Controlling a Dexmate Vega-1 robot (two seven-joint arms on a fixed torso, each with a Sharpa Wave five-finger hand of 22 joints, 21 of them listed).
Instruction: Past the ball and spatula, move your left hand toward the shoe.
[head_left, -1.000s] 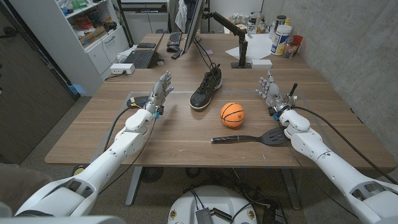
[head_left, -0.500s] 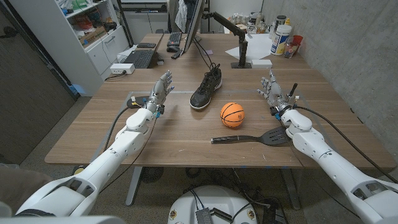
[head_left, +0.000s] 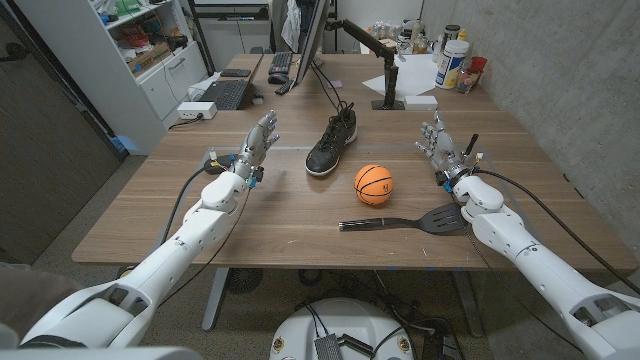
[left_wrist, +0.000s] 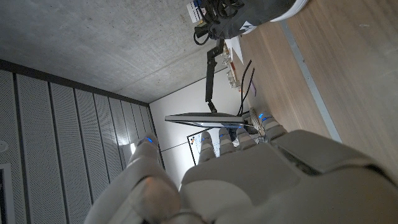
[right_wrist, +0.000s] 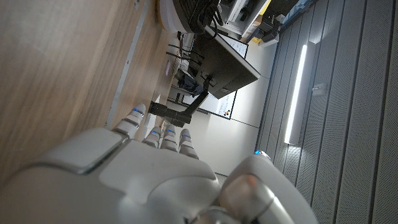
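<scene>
A black shoe with a white sole lies near the table's middle, toe toward me. An orange ball sits in front of it to the right, and a black spatula lies nearer still. My left hand is raised on its edge to the left of the shoe, fingers apart and holding nothing, a short gap from the toe. My right hand stands to the right of the ball, fingers apart, empty. In the left wrist view the shoe shows beyond my left hand.
A monitor arm, a monitor, bottles and a white box stand at the table's far side. A laptop and keyboard lie far left. A black pen-like object and cables sit beside my right hand.
My left hand has edged slightly forward and up toward the shoe. My right hand shifted a little forward. The shoe, ball and spatula have not moved.
</scene>
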